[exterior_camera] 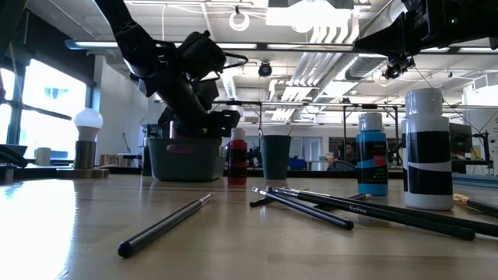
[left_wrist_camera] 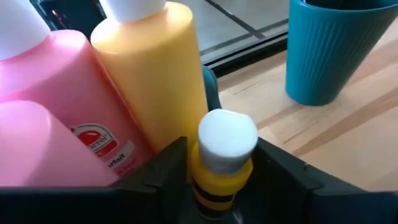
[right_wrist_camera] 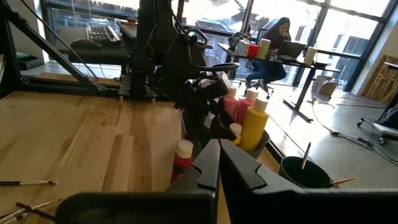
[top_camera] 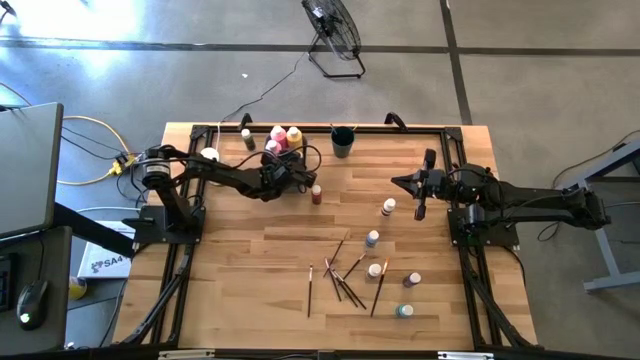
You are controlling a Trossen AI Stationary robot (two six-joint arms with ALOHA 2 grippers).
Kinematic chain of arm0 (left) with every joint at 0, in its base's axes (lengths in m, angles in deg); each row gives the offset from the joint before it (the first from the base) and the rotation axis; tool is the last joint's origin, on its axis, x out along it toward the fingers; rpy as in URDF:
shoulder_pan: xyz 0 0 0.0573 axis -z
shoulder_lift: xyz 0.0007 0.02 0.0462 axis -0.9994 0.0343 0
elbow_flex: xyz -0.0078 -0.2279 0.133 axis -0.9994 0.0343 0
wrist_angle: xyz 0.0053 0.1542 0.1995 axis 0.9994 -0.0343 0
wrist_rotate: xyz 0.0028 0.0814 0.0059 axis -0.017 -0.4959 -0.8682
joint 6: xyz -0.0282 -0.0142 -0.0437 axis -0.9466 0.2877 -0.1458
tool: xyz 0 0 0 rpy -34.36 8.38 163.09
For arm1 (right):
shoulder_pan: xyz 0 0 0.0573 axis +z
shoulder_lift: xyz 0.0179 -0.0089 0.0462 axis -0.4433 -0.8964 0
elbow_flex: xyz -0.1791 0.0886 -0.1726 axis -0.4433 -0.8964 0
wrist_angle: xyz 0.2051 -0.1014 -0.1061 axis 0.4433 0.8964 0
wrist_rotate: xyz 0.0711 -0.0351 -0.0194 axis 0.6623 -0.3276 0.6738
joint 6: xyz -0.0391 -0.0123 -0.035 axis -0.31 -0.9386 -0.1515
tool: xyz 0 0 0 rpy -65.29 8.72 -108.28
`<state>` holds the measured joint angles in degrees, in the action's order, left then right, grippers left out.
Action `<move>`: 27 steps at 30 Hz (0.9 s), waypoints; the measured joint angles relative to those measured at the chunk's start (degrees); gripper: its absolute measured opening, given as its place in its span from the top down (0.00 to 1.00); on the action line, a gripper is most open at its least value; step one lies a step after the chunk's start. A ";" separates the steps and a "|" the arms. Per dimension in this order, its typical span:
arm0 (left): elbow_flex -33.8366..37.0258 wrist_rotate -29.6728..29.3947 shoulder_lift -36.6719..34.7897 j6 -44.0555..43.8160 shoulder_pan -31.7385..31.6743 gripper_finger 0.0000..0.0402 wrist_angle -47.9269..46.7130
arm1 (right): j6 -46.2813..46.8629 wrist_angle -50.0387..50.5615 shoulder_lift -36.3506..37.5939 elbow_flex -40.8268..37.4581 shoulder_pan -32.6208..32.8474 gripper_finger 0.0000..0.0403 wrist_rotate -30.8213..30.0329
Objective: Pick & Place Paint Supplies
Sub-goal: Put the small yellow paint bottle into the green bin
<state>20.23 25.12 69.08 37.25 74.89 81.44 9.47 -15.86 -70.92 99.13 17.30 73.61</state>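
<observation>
The left end effector (left_wrist_camera: 224,186) hung over the grey bin (exterior_camera: 184,159) at the far side of the wooden surface (top_camera: 250,260), its fingers apart on either side of a small yellow white-capped paint bottle (left_wrist_camera: 222,163); whether they pressed it could not be told. That bottle stood upright, cap up, beside the tall yellow squeeze bottle (left_wrist_camera: 158,74) and tall pink squeeze bottle (left_wrist_camera: 53,93), both upright; the pink one's red label was too blurred to read. A red paint bottle (top_camera: 316,194) stood upright just beside the bin. Paintbrushes (top_camera: 345,280) lay flat, splayed; one handle (exterior_camera: 373,211) read "Soive". The right end effector (top_camera: 421,197) hovered mid-surface, fingers together, empty.
</observation>
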 joint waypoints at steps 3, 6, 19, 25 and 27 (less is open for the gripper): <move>0.00 0.02 0.01 0.02 0.02 0.48 -0.04 | 0.00 -0.01 -0.01 0.00 0.00 0.99 0.00; 0.00 0.07 0.01 0.09 0.02 0.43 -0.04 | 0.00 0.00 -0.02 0.00 0.02 0.99 0.00; 0.00 -0.34 0.00 3.02 0.02 0.38 0.34 | -0.02 -0.02 -0.02 0.00 0.00 0.99 0.00; -0.86 -0.23 -0.14 3.02 0.02 0.38 0.32 | -0.02 -0.02 -0.02 0.00 0.02 0.99 0.00; -1.68 0.94 -0.16 3.34 0.02 0.38 0.35 | -0.02 -0.02 0.00 0.00 0.02 0.99 0.01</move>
<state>18.55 26.06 68.91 40.58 74.91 81.79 9.45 -15.88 -70.93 99.13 17.32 73.62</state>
